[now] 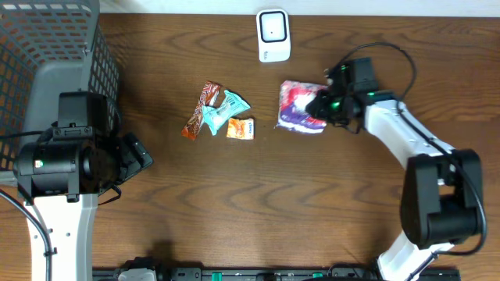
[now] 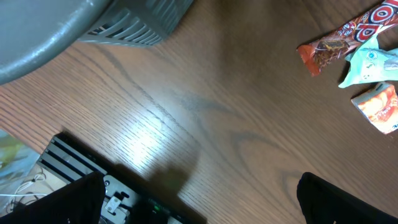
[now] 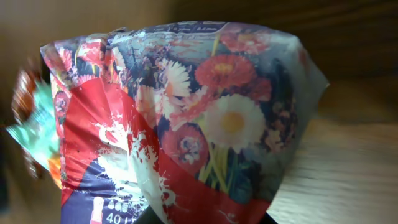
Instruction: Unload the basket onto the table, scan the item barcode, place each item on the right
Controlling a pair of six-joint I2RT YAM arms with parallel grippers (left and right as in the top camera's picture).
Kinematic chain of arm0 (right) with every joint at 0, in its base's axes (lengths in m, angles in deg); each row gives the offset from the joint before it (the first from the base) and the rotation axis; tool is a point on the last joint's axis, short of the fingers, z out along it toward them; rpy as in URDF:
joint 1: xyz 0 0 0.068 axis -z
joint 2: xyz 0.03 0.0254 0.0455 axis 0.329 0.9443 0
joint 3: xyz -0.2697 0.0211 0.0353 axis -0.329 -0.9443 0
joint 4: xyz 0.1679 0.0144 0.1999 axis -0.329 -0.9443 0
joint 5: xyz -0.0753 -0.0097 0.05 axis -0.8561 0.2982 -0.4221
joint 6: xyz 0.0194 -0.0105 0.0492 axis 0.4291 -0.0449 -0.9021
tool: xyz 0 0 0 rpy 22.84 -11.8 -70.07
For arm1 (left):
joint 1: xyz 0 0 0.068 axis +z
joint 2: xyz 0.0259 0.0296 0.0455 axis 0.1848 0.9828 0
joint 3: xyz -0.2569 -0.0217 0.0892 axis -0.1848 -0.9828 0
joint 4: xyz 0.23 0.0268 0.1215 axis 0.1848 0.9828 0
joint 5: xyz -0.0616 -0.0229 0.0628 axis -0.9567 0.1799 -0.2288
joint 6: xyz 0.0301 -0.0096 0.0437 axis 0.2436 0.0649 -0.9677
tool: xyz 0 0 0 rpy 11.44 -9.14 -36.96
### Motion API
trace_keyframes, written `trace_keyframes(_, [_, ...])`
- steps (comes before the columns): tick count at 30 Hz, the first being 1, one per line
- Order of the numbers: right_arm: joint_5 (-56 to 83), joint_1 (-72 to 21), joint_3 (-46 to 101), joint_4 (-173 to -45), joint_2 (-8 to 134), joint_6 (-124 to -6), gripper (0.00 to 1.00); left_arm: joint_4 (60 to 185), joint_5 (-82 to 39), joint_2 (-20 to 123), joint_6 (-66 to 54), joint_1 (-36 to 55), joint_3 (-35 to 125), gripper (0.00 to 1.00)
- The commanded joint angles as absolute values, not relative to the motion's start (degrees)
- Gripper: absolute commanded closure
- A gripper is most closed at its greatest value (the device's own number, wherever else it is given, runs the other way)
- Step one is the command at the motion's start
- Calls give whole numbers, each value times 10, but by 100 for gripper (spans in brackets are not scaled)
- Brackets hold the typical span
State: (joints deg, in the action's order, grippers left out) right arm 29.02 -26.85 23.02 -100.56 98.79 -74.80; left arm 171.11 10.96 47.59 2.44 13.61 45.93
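The right pincer (image 1: pixel 319 103) sits at the right edge of the packet (image 1: pixel 297 108), right of centre in the upper half of the overhead frame. The wrist housing hides its fingers there, but their dark tips show at the bottom edge of the right wrist view. They pinch the packet. In the right wrist view the packet fills almost the whole frame, close to the lens. It is glossy film printed with red, white and pink flowers, with a red and dark blue band bearing white lettering at the lower left. Its surface is bulged and creased.

The packet is held up off the table (image 1: pixel 328 203), below and just right of the scanner (image 1: pixel 273 35), a white unit at the top edge near centre; the two are apart. Left of the packet, near mid-frame, three small snacks cluster together. A brown bar (image 1: pixel 201 109) lies tilted, with a teal sachet (image 1: pixel 226 109) against its right side. An orange sachet (image 1: pixel 241 129) lies just below and right of the teal one.

The left pincer (image 2: pixel 199 193) is spread wide. Its dark fingers (image 2: pixel 336 199) show at the lower left and lower right of the left wrist view, with bare wood between them. In the overhead frame it is at the left, well apart from the snacks. A grey mesh basket (image 1: pixel 47 47) fills the upper left corner, beside the left arm. A black rail (image 2: pixel 81 165) runs along the table's edge at the lower left of the left wrist view.
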Motion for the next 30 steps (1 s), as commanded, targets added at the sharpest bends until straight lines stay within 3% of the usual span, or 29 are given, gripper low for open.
trace_keyframes(1, [298,-221,230,-1006,965,-809,99,1713,119,476,31,139,455,2])
trace_keyframes(7, [303,-122,230,-1022,965,-894,99,1713,119,476,31,139,455,2])
trace_keyframes(11, [346,-80,230,-1050,965,-887,99,1713,119,476,31,139,455,2])
trace_keyframes(20, [355,-133,229,-1078,965,-752,98,1713,119,476,31,139,455,2])
trace_keyframes(27, [248,-216,229,-1082,965,-741,86,1713,119,476,31,139,455,2])
trace_keyframes(28, [233,-228,229,-1082,965,-729,82,1713,119,476,31,139,455,2])
trace_keyframes(30, [205,-251,229,-1082,965,-710,62,1713,119,476,31,139,455,2])
